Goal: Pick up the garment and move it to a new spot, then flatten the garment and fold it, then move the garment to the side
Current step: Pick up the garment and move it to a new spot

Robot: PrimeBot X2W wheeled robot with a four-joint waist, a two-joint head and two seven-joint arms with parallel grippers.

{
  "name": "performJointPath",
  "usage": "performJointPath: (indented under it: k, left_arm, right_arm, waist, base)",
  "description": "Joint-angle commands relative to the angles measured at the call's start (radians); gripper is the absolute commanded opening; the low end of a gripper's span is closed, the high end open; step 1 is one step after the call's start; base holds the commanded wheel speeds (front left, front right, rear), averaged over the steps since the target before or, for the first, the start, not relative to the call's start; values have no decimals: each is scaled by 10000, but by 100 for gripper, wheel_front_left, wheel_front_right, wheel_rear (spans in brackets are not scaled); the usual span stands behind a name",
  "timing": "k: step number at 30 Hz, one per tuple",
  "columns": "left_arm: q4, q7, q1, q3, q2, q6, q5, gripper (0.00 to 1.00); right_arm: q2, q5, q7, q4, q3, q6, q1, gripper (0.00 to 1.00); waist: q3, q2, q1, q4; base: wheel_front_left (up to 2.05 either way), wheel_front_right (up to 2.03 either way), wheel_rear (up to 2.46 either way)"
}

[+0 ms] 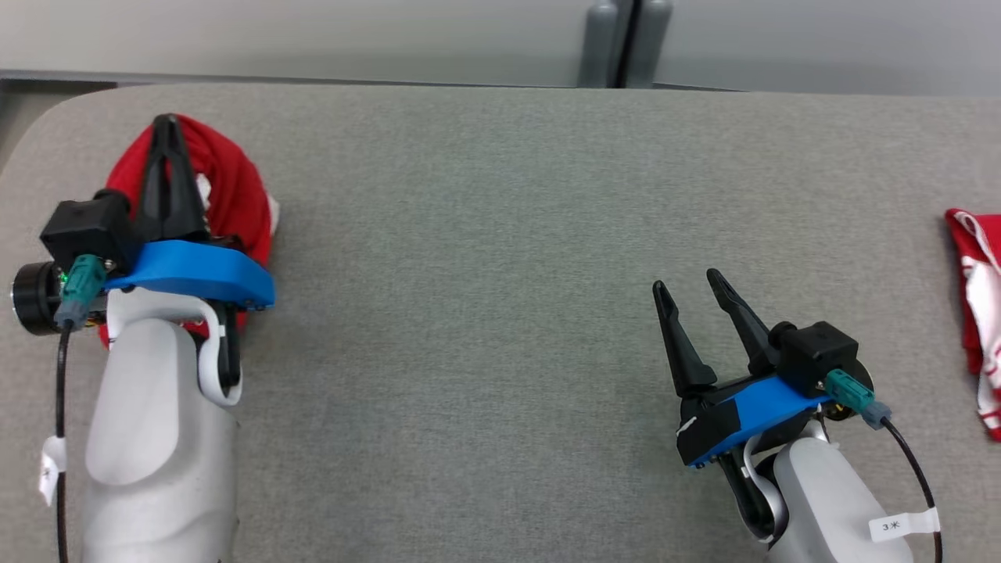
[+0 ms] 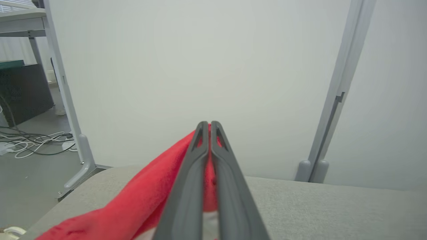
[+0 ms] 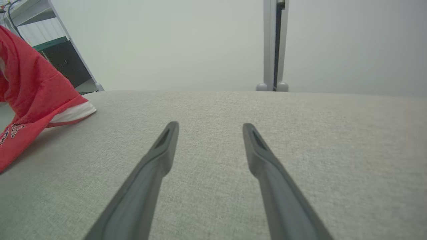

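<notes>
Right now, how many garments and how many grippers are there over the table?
Garments: 2, a red garment held by the left gripper, a red-and-white garment at the table edge.
Grippers: 2, left gripper shut, right gripper open.
Total: 4

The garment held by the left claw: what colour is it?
The garment is red with white parts, clearest in the right wrist view.

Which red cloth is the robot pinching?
The red garment on the robot's left, pinched in the shut left gripper. The red-and-white cloth at the right edge lies untouched.
</notes>
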Motion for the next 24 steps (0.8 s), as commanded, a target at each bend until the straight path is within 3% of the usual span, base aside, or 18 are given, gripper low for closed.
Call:
performJointPath:
  k: [1, 11, 18, 23, 24]
  left_arm:
    - [-133, -29, 158, -151, -63, -62, 20, 0]
    - [98, -27, 673, -1880, -300, -287, -794, 0]
    - [314, -27, 888, -3755, -297, 38, -1914, 0]
    - [391, -28, 1242, -4949, -284, 489, -2409, 0]
    - [341, -28, 1347, -5080, -286, 600, -2503, 15]
  right_arm:
    - [-42, 87, -51, 37, -13, 1, 144, 100]
    - [-39, 492, -51, 58, 233, 1, 87, 100]
    - [-34, 680, -51, 104, 332, 1, 132, 100]
    - [-34, 767, -51, 83, 404, 1, 252, 100]
    - [-36, 773, -51, 90, 382, 1, 290, 100]
  waist:
    - [-337, 1, 2, -474]
    - [-452, 1, 2, -2508]
    - [-363, 1, 2, -3669]
    - [-410, 1, 2, -3951]
    - [-442, 1, 2, -3940]
  base:
    - [0, 0, 0]
    - [0, 0, 0]
    - [0, 0, 0]
    - [0, 0, 0]
    - [0, 0, 0]
